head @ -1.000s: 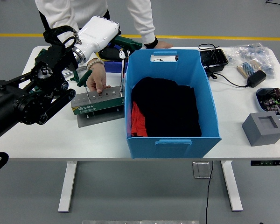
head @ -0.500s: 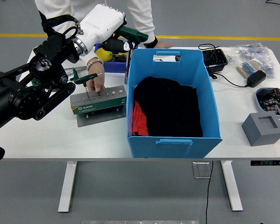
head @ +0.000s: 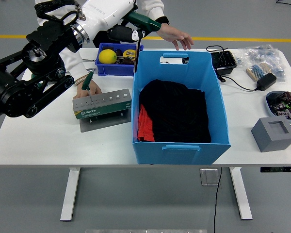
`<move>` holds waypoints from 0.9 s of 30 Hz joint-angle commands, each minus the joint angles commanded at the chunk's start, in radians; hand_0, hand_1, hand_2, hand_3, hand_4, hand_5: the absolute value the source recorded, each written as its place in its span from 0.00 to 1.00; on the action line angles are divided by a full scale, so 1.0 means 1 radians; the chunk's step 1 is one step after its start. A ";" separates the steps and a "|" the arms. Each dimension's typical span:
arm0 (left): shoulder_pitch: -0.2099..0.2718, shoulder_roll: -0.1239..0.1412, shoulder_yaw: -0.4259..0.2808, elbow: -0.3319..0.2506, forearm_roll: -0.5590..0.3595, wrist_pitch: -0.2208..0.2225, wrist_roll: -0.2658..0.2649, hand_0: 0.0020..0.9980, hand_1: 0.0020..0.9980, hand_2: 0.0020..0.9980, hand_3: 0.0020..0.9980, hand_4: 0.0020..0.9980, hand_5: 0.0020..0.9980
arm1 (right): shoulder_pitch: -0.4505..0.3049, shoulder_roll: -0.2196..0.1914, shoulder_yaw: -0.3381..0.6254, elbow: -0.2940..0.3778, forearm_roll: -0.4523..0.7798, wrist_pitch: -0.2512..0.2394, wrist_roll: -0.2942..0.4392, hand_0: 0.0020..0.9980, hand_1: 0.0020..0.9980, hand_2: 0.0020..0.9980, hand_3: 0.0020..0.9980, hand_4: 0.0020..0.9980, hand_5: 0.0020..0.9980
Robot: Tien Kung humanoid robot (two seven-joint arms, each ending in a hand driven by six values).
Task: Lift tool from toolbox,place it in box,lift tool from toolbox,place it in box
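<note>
Left robot hand [head: 128,30] grips green-handled tool [head: 141,21] (slim metal shaft) above blue box [head: 218,116]

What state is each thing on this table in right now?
Left hand: shut on a green-handled tool, raised by the box's far-left corner.
Blue box: open, dark cloth inside.
Tool holder: on the table; a person's hand holds another green-handled tool beside it.
Blue tray: holds a yellow ball.

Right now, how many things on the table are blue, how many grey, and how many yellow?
Blue: 2, the big bin and the small tray.
Grey: 2, the tool block and the foam cube.
Yellow: 2, the ball and the thing beside it in the small tray.
Total: 6.
</note>
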 joint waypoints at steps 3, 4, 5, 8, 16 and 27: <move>-0.001 0.001 -0.007 -0.043 0.007 0.007 0.003 0.27 0.04 0.05 0.07 0.56 0.57 | -0.002 0.000 0.000 0.000 0.000 0.000 0.000 0.72 0.71 0.77 0.62 0.84 0.75; 0.000 0.000 -0.008 -0.057 0.007 0.011 0.004 0.27 0.04 0.05 0.07 0.56 0.57 | -0.003 0.000 0.001 0.000 -0.001 0.000 -0.001 0.72 0.71 0.77 0.62 0.84 0.75; 0.001 -0.004 -0.008 -0.071 0.006 0.014 0.004 0.27 0.04 0.05 0.07 0.56 0.57 | -0.003 0.000 0.000 0.000 0.000 0.000 -0.001 0.72 0.71 0.77 0.62 0.84 0.75; 0.004 -0.018 0.005 -0.112 -0.010 0.026 0.005 0.27 0.04 0.05 0.07 0.56 0.57 | -0.006 0.001 0.001 0.000 -0.003 0.000 -0.002 0.72 0.71 0.77 0.62 0.84 0.75; 0.028 -0.100 0.081 -0.111 -0.163 0.056 -0.008 0.27 0.04 0.05 0.07 0.57 0.57 | -0.010 0.002 -0.019 0.000 0.010 0.000 -0.003 0.72 0.71 0.77 0.62 0.84 0.75; -0.004 -0.193 0.248 0.019 -0.317 0.001 -0.052 0.27 0.04 0.06 0.07 0.57 0.57 | 0.007 -0.006 -0.077 0.000 0.065 -0.001 0.010 0.72 0.71 0.77 0.62 0.84 0.75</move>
